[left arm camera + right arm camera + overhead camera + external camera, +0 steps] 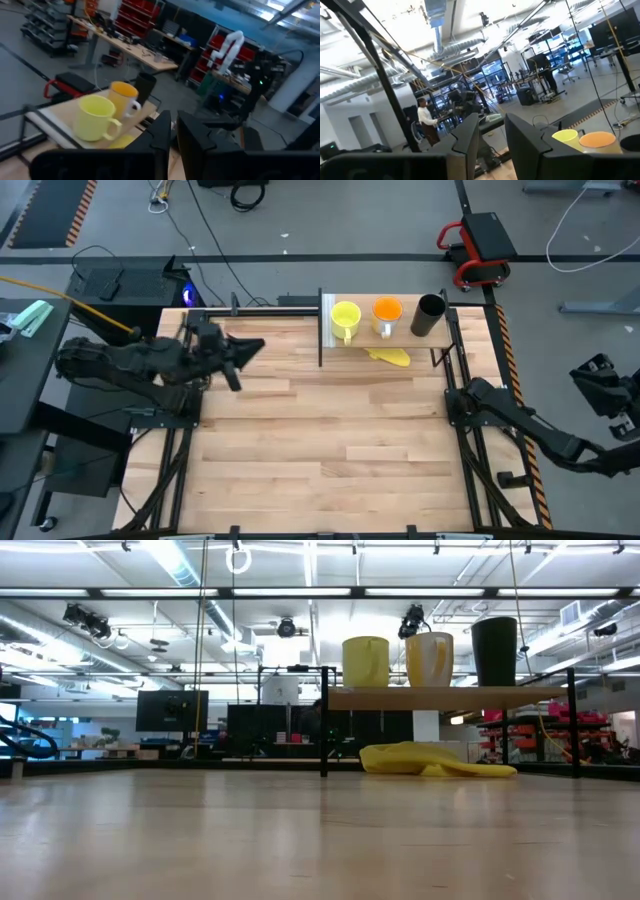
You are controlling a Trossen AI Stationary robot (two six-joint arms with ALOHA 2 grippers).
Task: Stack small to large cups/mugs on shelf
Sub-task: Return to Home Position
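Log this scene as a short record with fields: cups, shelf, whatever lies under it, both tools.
shelf: raised board at the table's far edge, three cups on it
row, left arm's side first: yellow mug, orange mug, black cup, all upright
under shelf: yellow lump on the table
left tool: over the table's left side, empty, shut
right tool: beyond the table's right edge, empty, open

The left arm is folded high at its own side, its left gripper pointing inward, 2 fingers almost together with only a slit between them, empty. The right arm is bent back on itself at its side, and the right gripper has its 2 fingers clearly apart, empty.
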